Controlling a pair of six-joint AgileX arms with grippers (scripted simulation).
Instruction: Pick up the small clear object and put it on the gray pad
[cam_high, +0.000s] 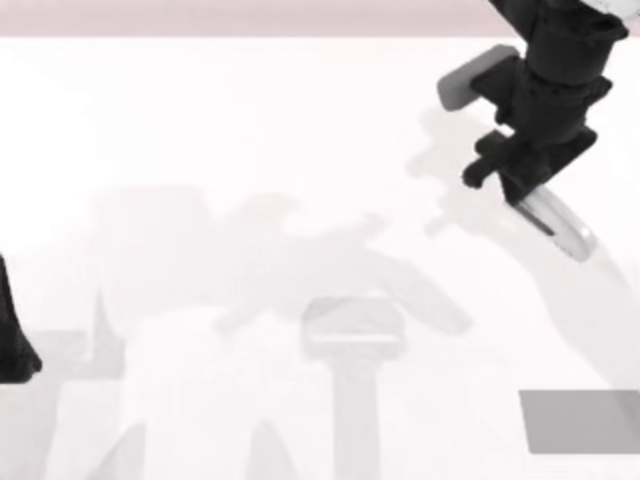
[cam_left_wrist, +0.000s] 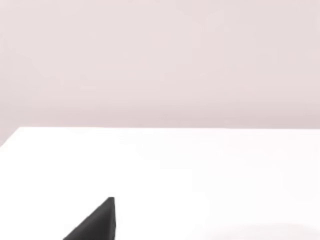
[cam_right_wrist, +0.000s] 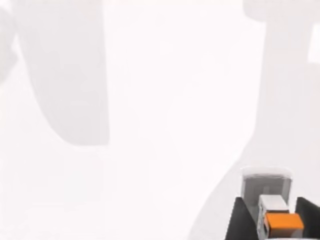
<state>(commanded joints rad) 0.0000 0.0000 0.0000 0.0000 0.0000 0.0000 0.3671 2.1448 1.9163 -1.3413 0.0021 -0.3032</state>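
Observation:
My right gripper (cam_high: 532, 198) hangs over the table's far right, shut on the small clear object (cam_high: 560, 225). The whitish block sticks out below the black fingers, slanting toward the right edge. In the right wrist view the clear object (cam_right_wrist: 266, 184) sits between the two dark fingertips (cam_right_wrist: 241, 222) of the right gripper (cam_right_wrist: 272, 220), with grey and orange parts behind it. The gray pad (cam_high: 582, 421) lies flat at the near right corner, well apart from the block. My left arm (cam_high: 14, 345) is parked at the left edge; one dark finger (cam_left_wrist: 100, 225) shows over bare table.
A gray block-shaped piece (cam_high: 462, 85) is fixed to the right arm's side. Faint shadow shapes of both arms spread across the white table (cam_high: 250, 130), including a pale rounded rectangle with a stem (cam_high: 352, 330). A pinkish wall runs behind the far edge.

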